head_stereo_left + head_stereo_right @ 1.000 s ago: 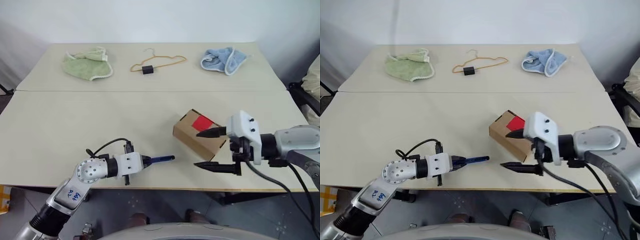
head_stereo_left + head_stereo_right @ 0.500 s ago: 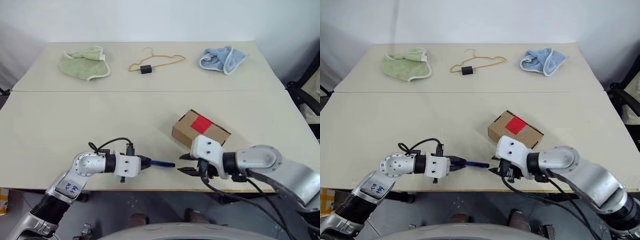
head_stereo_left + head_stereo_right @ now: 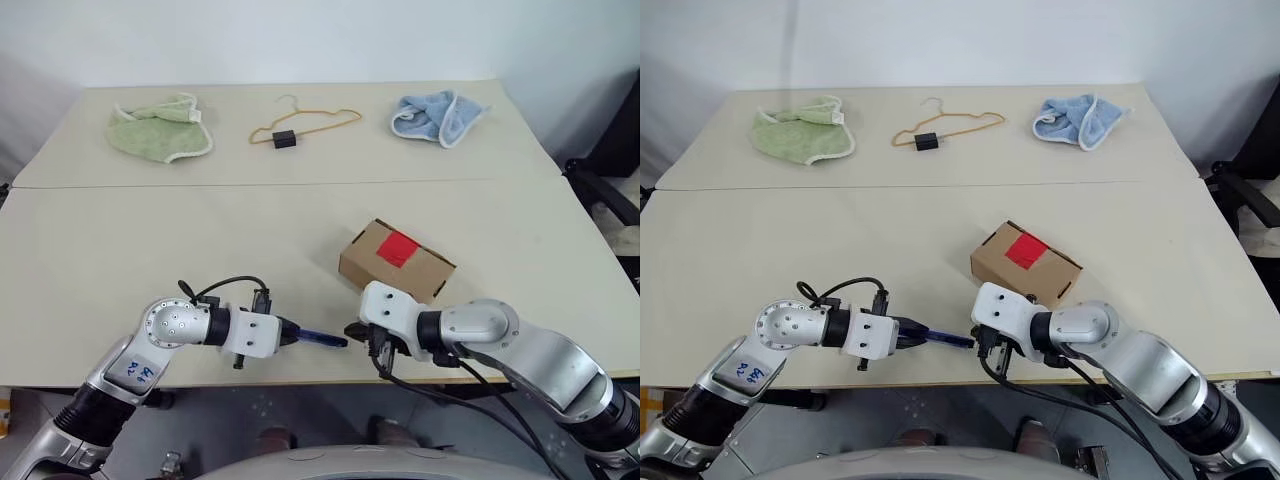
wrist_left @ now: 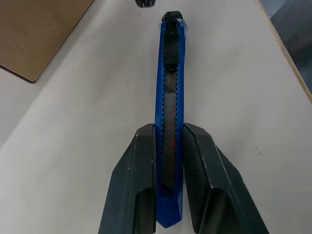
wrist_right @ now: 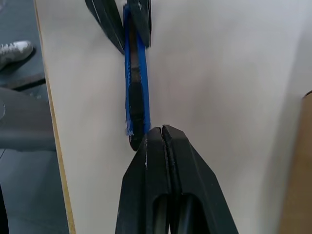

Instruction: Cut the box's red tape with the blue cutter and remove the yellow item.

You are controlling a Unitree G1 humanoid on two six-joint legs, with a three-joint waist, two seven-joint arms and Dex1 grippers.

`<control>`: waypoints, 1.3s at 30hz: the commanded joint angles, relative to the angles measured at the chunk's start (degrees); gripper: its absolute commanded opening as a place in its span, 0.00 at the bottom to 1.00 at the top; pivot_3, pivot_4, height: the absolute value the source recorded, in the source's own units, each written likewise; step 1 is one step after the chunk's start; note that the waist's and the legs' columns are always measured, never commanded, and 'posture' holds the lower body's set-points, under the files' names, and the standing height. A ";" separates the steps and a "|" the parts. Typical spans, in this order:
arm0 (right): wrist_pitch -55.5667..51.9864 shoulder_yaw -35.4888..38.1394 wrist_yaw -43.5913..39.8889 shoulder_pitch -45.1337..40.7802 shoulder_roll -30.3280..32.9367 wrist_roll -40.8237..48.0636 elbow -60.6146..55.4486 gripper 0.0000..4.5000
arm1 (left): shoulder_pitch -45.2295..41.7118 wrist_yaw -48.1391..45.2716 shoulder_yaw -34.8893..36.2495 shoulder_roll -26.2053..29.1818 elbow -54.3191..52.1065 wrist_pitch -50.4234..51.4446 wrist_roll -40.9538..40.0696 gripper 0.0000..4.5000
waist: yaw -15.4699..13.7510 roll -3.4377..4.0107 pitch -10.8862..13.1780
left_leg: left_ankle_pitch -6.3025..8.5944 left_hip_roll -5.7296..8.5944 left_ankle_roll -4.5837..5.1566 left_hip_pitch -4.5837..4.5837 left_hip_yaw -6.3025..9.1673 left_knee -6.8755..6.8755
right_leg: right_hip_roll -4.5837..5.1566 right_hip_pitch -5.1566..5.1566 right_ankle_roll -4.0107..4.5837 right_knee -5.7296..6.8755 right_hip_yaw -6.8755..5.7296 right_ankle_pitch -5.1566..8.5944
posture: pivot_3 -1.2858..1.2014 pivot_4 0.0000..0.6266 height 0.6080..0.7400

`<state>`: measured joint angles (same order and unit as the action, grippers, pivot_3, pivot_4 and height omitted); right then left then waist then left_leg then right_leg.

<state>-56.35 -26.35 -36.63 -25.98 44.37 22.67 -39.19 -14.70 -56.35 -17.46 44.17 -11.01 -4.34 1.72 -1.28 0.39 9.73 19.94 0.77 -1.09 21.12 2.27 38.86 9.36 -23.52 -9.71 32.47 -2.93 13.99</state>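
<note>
The brown box lies closed on the table right of centre, with the red tape across its top seam. My left gripper is shut on the blue cutter near the table's front edge; the cutter points toward the right arm. My right gripper sits just in front of the box, shut, its tips just beside the cutter's black end. They pinch no part of it. The yellow item is hidden.
At the back of the table lie a pale green cloth, an orange wire hanger with a black clip, and a light blue cloth. The front table edge runs just below both grippers. A dark chair stands at the right.
My right gripper dropped from beside the box, moved left to the cutter's tip, and went from wide open to shut. The left gripper kept its hold, turning slightly.
</note>
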 commanded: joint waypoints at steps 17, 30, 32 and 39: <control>3.69 -4.87 -8.15 -2.20 -1.22 -5.06 0.69 0.01 | 4.79 -4.56 -8.16 0.58 -4.49 14.77 5.35 0.10 | 0.04 0.00 -0.70 | 0.04 -0.01 0.04 -0.14 -0.01 0.01 | 0.00 0.10 0.02 0.04 0.00 0.01 | 0.52 0.24 1.00; 1.03 -5.37 -9.95 -6.72 -1.18 -7.31 -3.61 0.01 | 5.69 -6.67 -6.68 2.75 -4.37 13.23 3.14 0.10 | 0.03 0.02 -0.71 | 0.05 -0.03 0.02 -0.12 0.00 -0.01 | -0.01 0.06 0.04 0.04 0.00 0.03 | 0.52 0.24 1.00; 0.69 -6.61 -9.89 -6.95 -1.25 -8.10 -3.68 0.01 | 5.48 -6.94 -6.58 3.21 -3.76 12.84 3.09 0.10 | 0.11 0.03 -0.71 | 0.08 -0.02 0.01 -0.14 0.00 -0.02 | -0.01 0.06 0.06 0.04 -0.01 0.04 | 0.52 0.24 1.00; 2.07 -13.53 -9.68 -9.68 -2.64 -13.21 0.47 0.01 | 5.42 -6.09 -5.23 4.68 -1.95 11.13 4.11 0.10 | 0.86 0.04 -0.72 | 0.11 -0.04 0.04 -0.19 -0.07 -0.01 | -0.01 0.04 0.07 0.09 -0.02 0.05 | 0.52 0.24 1.00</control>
<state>-55.12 -38.98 -46.41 -34.98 41.94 11.00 -38.60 -13.40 -58.72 -18.01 46.80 -17.76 4.98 2.72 -0.42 0.43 9.01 20.05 0.73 -1.06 20.90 2.21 38.87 9.34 -23.48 -9.64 32.61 -2.96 14.03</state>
